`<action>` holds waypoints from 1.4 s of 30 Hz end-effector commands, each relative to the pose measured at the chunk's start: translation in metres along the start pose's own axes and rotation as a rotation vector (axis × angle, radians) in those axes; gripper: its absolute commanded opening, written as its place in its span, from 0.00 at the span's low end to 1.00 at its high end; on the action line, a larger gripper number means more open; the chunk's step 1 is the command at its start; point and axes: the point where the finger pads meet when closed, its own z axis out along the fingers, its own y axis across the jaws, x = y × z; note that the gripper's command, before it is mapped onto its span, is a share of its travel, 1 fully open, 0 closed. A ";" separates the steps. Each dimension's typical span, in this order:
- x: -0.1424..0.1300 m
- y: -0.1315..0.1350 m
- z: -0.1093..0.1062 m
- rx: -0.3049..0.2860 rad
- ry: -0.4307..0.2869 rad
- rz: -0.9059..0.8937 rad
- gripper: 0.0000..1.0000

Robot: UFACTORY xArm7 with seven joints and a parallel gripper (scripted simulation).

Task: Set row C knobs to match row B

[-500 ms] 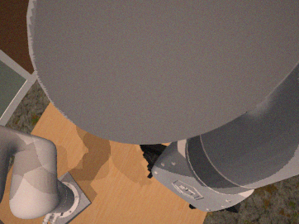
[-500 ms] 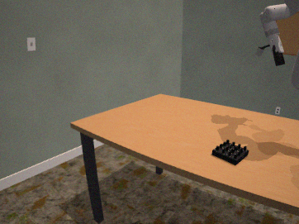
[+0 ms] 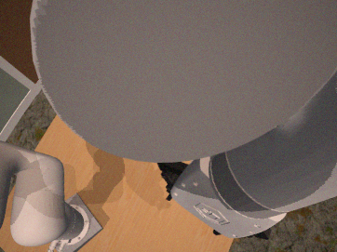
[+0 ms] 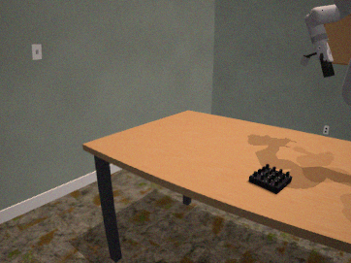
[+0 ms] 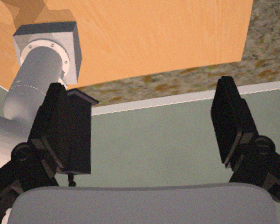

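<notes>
The black knob box (image 4: 272, 180) stands on its feet on the wooden table (image 4: 194, 137) (image 5: 156, 22), near the table's near edge at the right. Its knobs are too small to read their lines. In the top view the arm hides almost everything; only a black part of my gripper shows below the arm link. My gripper (image 4: 327, 70) (image 5: 141, 96) is open and empty. It hangs high in the air, far above and to the right of the box. The wrist view shows the table's far part, not the box.
The arm's base (image 3: 70, 224) (image 5: 46, 47) is mounted on the table. Green walls stand behind the table, and patterned carpet (image 4: 145, 219) lies below it.
</notes>
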 end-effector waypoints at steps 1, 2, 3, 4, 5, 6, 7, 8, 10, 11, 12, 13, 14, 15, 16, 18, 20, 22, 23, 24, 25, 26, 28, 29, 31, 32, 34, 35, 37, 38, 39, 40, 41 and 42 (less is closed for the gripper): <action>0.000 0.001 -0.001 -0.002 0.003 0.001 1.00; 0.000 0.001 -0.001 -0.002 0.003 0.001 1.00; 0.000 0.001 -0.003 -0.005 0.006 0.001 1.00; 0.001 0.000 -0.003 -0.005 0.007 0.001 1.00; 0.004 -0.001 -0.003 -0.007 0.010 -0.001 1.00; 0.009 -0.005 -0.003 -0.010 0.015 -0.005 1.00; 0.016 -0.010 -0.003 -0.015 0.023 -0.010 1.00; 0.026 -0.017 -0.003 -0.021 0.033 -0.017 1.00; 0.044 -0.032 -0.003 -0.032 0.054 -0.030 1.00; 0.049 -0.037 -0.003 -0.035 0.061 -0.034 1.00; 0.056 -0.043 -0.003 -0.038 0.069 -0.039 1.00; 0.064 -0.050 -0.002 -0.042 0.078 -0.044 1.00; 0.070 -0.057 -0.002 -0.045 0.086 -0.049 1.00; 0.077 -0.064 -0.001 -0.047 0.094 -0.053 1.00; 0.083 -0.071 -0.001 -0.050 0.102 -0.057 1.00; 0.089 -0.078 0.000 -0.052 0.110 -0.062 1.00; 0.106 -0.099 0.003 -0.057 0.132 -0.074 1.00; 0.113 -0.109 0.004 -0.058 0.142 -0.079 1.00; 0.117 -0.116 0.005 -0.059 0.149 -0.082 1.00; 0.123 -0.124 0.007 -0.060 0.156 -0.086 1.00; 0.128 -0.132 0.008 -0.060 0.164 -0.089 1.00; 0.132 -0.140 0.010 -0.061 0.171 -0.092 1.00; 0.141 -0.156 0.013 -0.061 0.184 -0.098 1.00; 0.145 -0.164 0.015 -0.060 0.191 -0.101 1.00; 0.152 -0.181 0.019 -0.059 0.204 -0.106 1.00; 0.153 -0.183 0.020 -0.059 0.206 -0.106 1.00; 0.162 -0.205 0.026 -0.056 0.222 -0.112 1.00; 0.162 -0.205 0.026 -0.056 0.222 -0.112 1.00; 0.165 -0.215 0.029 -0.054 0.229 -0.114 1.00; 0.165 -0.215 0.029 -0.054 0.229 -0.114 1.00; 0.165 -0.215 0.029 -0.054 0.229 -0.114 1.00; 0.165 -0.215 0.029 -0.054 0.229 -0.114 1.00; 0.165 -0.215 0.029 -0.054 0.229 -0.114 1.00; 0.165 -0.215 0.029 -0.054 0.229 -0.114 1.00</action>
